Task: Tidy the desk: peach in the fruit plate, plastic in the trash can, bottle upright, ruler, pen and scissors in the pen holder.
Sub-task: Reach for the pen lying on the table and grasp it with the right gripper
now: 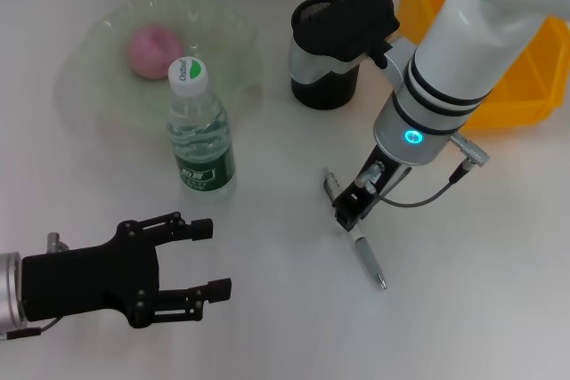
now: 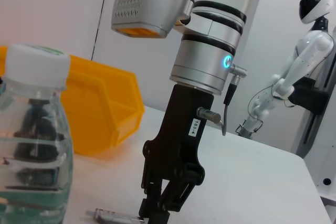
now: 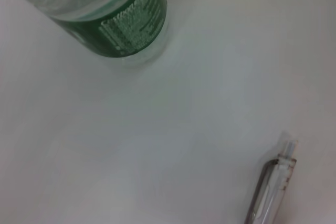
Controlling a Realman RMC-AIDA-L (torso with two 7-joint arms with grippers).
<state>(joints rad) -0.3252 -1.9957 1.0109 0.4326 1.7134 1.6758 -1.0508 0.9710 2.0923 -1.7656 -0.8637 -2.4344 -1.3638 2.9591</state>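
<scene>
While the right end effector (image 1: 349, 211) stands low over the pen (image 1: 357, 231) at about the 5 o'clock part of the desk (image 1: 463, 291), its black fingers sit at the pen's upper half, close on either side; whether they are clamped on the barrel cannot be told. The left wrist view shows the same end effector (image 2: 157, 211) pointing straight down, its tip at the desk surface with the pen's clip end (image 2: 107, 215) lying flat just beside it. The pen lies on the desk, tip toward 5 o'clock, clip end toward 11 o'clock.

The left end effector (image 1: 209, 260) rests at 8 o'clock, fingers spread apart and holding nothing, well apart from the pen.

The bottle (image 1: 199, 131) stands upright at about 10 o'clock of centre, white cap on, green label at its base. In the right wrist view the bottle's base (image 3: 123, 22) and the pen's clip end (image 3: 273, 187) are both on the desk and apart from each other.

The peach (image 1: 155, 50) lies in the green plate (image 1: 223, 33) at 11 o'clock, just behind the bottle. The black mesh holder (image 1: 324, 77) stands at 12 o'clock, partly hidden by the right arm's wrist. A yellow bin (image 1: 525, 86) sits at 2 o'clock.
</scene>
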